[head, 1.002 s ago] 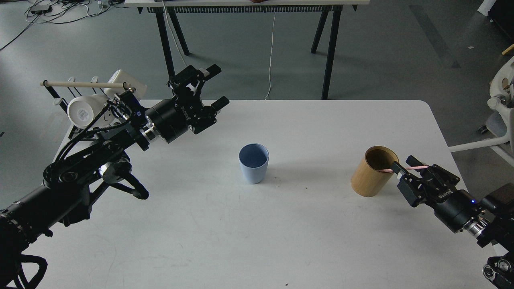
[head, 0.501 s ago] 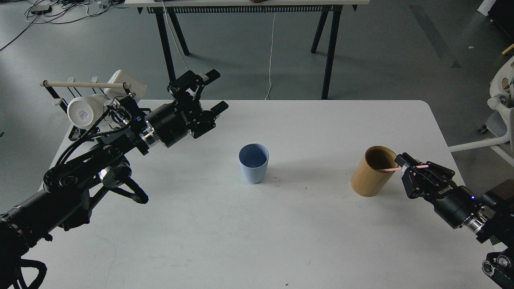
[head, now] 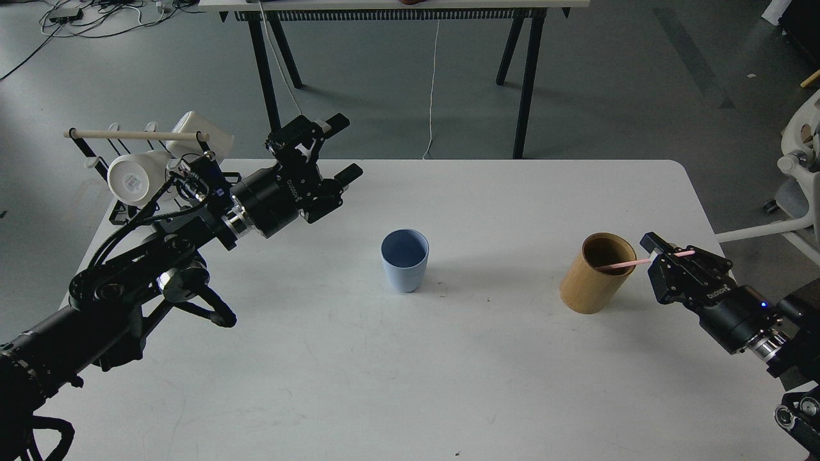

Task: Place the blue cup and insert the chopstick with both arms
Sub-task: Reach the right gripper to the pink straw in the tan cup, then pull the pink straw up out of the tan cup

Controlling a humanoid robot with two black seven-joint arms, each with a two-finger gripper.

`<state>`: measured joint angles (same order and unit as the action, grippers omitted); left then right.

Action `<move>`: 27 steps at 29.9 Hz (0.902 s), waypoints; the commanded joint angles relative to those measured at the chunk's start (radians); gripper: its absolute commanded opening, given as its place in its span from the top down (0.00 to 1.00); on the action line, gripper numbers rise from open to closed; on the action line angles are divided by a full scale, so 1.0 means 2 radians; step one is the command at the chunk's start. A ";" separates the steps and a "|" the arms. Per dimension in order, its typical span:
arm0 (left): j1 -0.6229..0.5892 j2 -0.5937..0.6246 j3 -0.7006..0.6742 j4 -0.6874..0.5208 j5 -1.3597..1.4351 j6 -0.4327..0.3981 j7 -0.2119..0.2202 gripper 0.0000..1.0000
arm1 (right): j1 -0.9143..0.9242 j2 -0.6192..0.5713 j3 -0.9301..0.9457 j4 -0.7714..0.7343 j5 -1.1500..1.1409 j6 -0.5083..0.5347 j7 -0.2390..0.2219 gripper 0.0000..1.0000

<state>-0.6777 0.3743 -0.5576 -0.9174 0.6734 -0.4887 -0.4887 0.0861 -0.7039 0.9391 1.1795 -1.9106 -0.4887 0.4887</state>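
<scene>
Chopstick tip inside wooden holder, pinched by right claw; blue cup empty; left claw wide.

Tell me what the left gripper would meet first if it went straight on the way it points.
Probably nothing on the table: the open left gripper points up and right, toward the far table edge, passing well clear of the blue cup. Depth is unclear.

One blue cup, one chopstick, two white mugs.

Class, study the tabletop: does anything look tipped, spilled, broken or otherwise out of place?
Nothing is spilled or visibly broken. The wooden holder stands upright near the right gripper, which grips the pink chopstick poking from it. The blue cup stands upright.
</scene>
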 commanded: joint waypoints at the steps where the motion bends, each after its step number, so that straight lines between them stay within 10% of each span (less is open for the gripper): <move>1: 0.003 0.000 0.000 0.000 -0.001 0.000 0.000 0.01 | 0.003 -0.009 0.006 0.007 0.002 0.000 0.000 1.00; 27: 0.011 0.015 -0.004 -0.006 -0.003 0.000 0.000 0.01 | 0.062 -0.140 0.040 0.203 0.176 0.000 0.000 1.00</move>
<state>-0.6549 0.3943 -0.5599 -0.9292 0.6704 -0.4887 -0.4887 0.1164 -0.9947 1.0364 1.5889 -1.5582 -0.4887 0.4887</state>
